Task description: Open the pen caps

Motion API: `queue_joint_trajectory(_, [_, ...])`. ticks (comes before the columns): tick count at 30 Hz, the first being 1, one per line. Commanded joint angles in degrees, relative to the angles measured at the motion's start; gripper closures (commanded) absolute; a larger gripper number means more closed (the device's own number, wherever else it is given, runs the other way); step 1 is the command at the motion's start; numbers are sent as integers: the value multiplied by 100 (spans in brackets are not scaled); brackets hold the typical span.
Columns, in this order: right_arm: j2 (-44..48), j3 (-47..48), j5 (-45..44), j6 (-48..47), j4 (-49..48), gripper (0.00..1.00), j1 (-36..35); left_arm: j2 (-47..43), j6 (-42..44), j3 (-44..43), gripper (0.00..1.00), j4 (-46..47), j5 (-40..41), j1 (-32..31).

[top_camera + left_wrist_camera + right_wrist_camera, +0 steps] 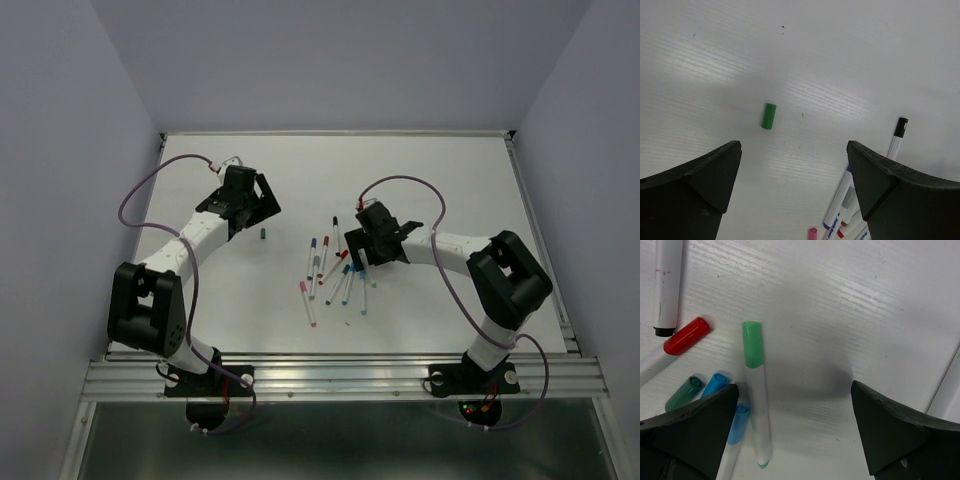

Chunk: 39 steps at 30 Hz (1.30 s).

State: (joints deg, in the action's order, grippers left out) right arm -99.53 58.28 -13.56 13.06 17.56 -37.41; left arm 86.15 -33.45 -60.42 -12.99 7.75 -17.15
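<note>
Several white-barrelled pens [335,270] lie in a loose cluster at mid-table. A loose green cap [261,234] lies alone to their left. My left gripper [252,203] is open and empty, just back-left of that cap; in the left wrist view the cap [769,116] lies ahead of the open jaws [792,147]. My right gripper [372,247] is open and empty over the cluster's right side. In the right wrist view a green-capped pen [755,400] lies just inside the left finger [695,430], with its cap [752,344] pointing away.
In the right wrist view a red cap [686,335], a teal cap [684,392] and two blue caps [715,384] lie left of the green pen. A black-capped pen [898,135] and a pink cap [812,233] show in the left wrist view. Grey walls surround the white table [450,180].
</note>
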Motion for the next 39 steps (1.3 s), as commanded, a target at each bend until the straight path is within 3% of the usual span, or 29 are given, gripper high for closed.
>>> queue_joint_trajectory(1, [-216,140,-472,118,37,0,-91,-265,49,75,1,69,69,27])
queue_joint_trajectory(4, [-173,87,-411,127,28,5,-91,-292,49,83,1,69,78,27])
queue_joint_trajectory(8, [-85,-88,-130,162,19,29,-91,-292,32,75,1,60,104,18])
queue_joint_trajectory(14, [-172,-256,177,223,-7,50,-91,-265,32,57,1,60,104,27])
queue_joint_trajectory(15, [-172,-282,239,232,-25,59,-91,-274,32,57,1,51,104,27])
queue_joint_trajectory(17, [-181,-308,415,232,-77,67,-91,-283,32,66,1,51,104,27])
queue_joint_trajectory(20, [-216,-353,609,206,-148,87,-91,-309,40,66,1,51,104,27])
queue_joint_trajectory(23, [-278,-353,662,83,-148,99,-91,-362,41,83,1,43,95,27])
queue_joint_trajectory(28, [-6,-282,390,-259,-350,99,-91,-476,111,92,1,209,-334,27])
queue_joint_trajectory(31, [415,-63,319,-567,-499,99,-91,-678,207,250,1,630,-1141,-34])
queue_joint_trajectory(39, [1497,104,1548,-1104,-1088,99,-91,-1109,-47,611,1,2248,-2646,-781])
